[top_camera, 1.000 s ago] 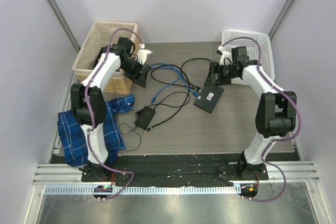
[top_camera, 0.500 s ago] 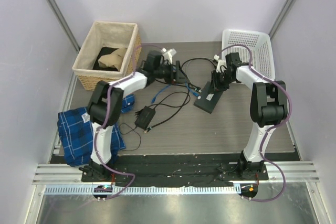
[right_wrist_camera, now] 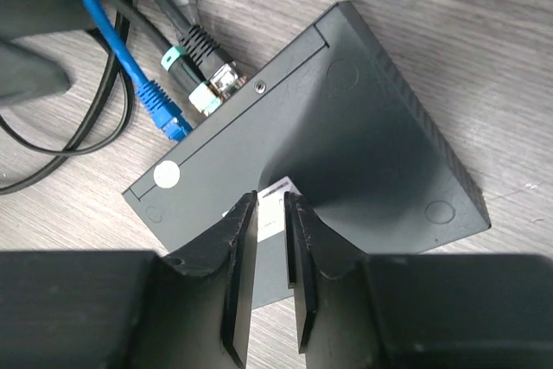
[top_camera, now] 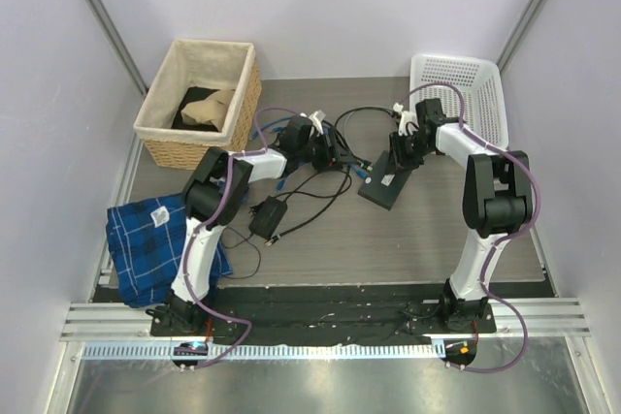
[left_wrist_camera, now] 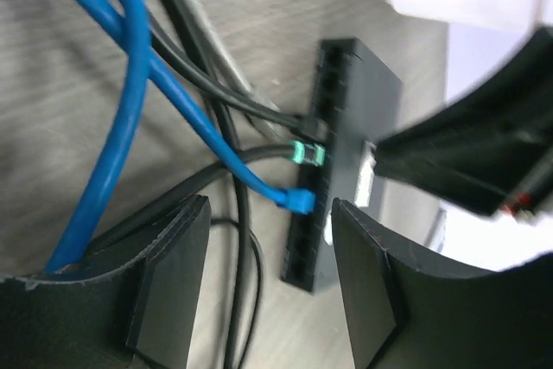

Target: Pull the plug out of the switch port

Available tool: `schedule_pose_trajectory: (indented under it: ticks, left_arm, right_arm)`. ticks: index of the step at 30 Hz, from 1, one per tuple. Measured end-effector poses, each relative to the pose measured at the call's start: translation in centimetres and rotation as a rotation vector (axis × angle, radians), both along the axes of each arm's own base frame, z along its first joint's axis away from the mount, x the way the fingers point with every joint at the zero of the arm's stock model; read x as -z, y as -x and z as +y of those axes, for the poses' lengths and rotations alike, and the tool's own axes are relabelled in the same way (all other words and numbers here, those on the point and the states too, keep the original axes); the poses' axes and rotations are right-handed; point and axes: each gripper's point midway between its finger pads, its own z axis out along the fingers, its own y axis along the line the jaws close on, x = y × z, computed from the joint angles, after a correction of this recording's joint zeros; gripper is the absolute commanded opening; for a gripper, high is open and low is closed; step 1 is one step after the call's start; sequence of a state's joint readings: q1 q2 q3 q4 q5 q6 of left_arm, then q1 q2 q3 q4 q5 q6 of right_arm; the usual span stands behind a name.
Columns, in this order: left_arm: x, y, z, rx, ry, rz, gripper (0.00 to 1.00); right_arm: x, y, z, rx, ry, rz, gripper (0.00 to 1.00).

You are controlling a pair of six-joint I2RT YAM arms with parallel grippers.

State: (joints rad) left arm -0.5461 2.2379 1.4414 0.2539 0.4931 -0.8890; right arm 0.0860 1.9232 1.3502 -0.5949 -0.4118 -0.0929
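Observation:
The switch port point(top_camera: 386, 186) is a flat black box lying right of centre, with a white label point(right_wrist_camera: 278, 189) on top. A blue plug point(left_wrist_camera: 300, 200) and a black plug with a green band point(left_wrist_camera: 307, 154) sit in its row of sockets; both show in the right wrist view too, the blue plug point(right_wrist_camera: 168, 118) nearest. My left gripper point(left_wrist_camera: 272, 287) is open, just short of the socket side, with only loose black cable between its fingers. My right gripper point(right_wrist_camera: 270, 200) is nearly shut with a narrow slit, tips down on the switch top, holding nothing.
A black power-adapter brick point(top_camera: 269, 215) and tangled black and blue cables point(top_camera: 310, 181) lie left of the switch. A wicker basket point(top_camera: 160, 128) stands at the back left, a white basket point(top_camera: 480, 104) at the back right, and a blue plaid cloth point(top_camera: 146, 244) at the left.
My left arm swung from the wicker basket across to the cables beside the switch. My right gripper closed and came down onto the switch top.

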Motion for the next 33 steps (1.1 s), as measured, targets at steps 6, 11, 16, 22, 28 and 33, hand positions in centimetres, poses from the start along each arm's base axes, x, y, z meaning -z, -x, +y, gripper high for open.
schedule_pose_trajectory:
  ticks: [6, 11, 16, 22, 28, 33]
  left_arm:
    - [1.2, -1.4, -1.1, -0.047, 0.005, -0.017, 0.23]
    - [1.9, -1.3, -1.3, -0.057, 0.007, -0.004, 0.05]
    - [1.9, 1.2, -0.3, -0.021, 0.013, 0.006, 0.00]
    - [2.0, 5.6, 1.4, 0.066, -0.018, -0.003, 0.03]
    - [1.4, 5.7, 1.1, 0.115, -0.017, -0.024, 0.59]
    - [0.0, 5.8, 0.7, 0.149, -0.030, -0.031, 0.68]
  right_arm:
    - [0.0, 0.6, 0.2, -0.014, 0.010, -0.010, 0.31]
    - [0.1, 1.2, 0.2, -0.022, 0.021, -0.014, 0.31]
    - [0.2, 2.5, 0.3, -0.032, 0.015, 0.004, 0.31]
    - [0.3, 4.9, 1.4, -0.071, -0.001, 0.047, 0.32]
    - [0.3, 5.3, 1.6, -0.086, -0.001, 0.041, 0.34]
    - [0.3, 5.4, 1.6, -0.092, 0.000, 0.039, 0.34]
